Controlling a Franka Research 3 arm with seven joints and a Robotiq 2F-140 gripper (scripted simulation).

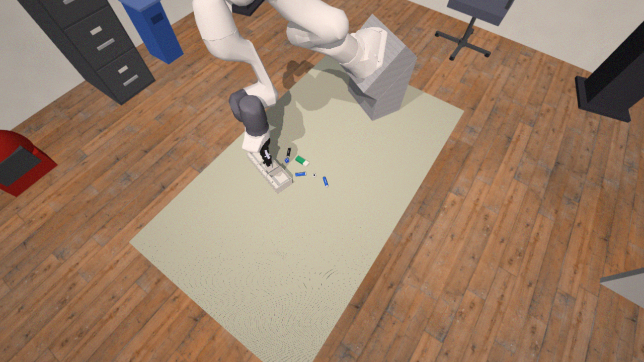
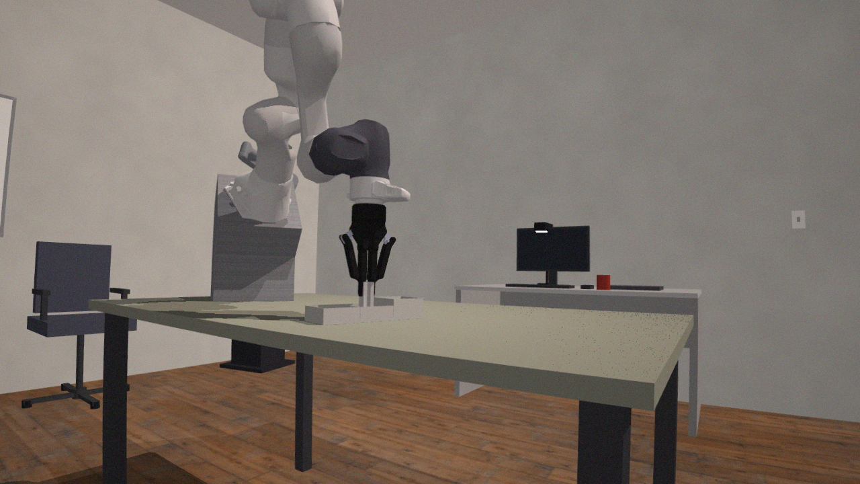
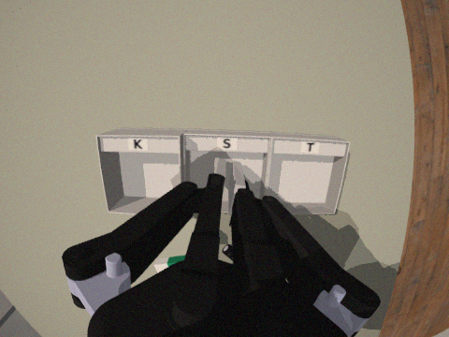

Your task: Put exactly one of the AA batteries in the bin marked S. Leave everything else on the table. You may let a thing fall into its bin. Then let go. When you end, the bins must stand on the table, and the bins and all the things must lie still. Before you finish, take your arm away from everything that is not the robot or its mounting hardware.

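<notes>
My gripper (image 1: 270,167) (image 2: 367,296) (image 3: 226,171) is shut, with nothing seen between its pale fingertips. The tips point down into the bin marked S (image 3: 201,144), the middle one of three. The fingers and their shadow hide part of its floor; no battery shows in the visible part. Two blue batteries, one (image 1: 300,173) near the bins and one (image 1: 325,181) farther off, lie on the table (image 1: 342,206) (image 2: 541,337). A black cylinder (image 1: 288,151), perhaps also a battery, lies near a small blue thing (image 1: 287,160).
Bin K (image 3: 109,145) and bin T (image 3: 339,148) adjoin bin S on either side. A green and white block (image 1: 301,160) (image 3: 177,260) and a small white ring-like thing (image 1: 314,175) lie on the table. The arm's grey pedestal (image 1: 391,85) (image 2: 252,265) stands behind.
</notes>
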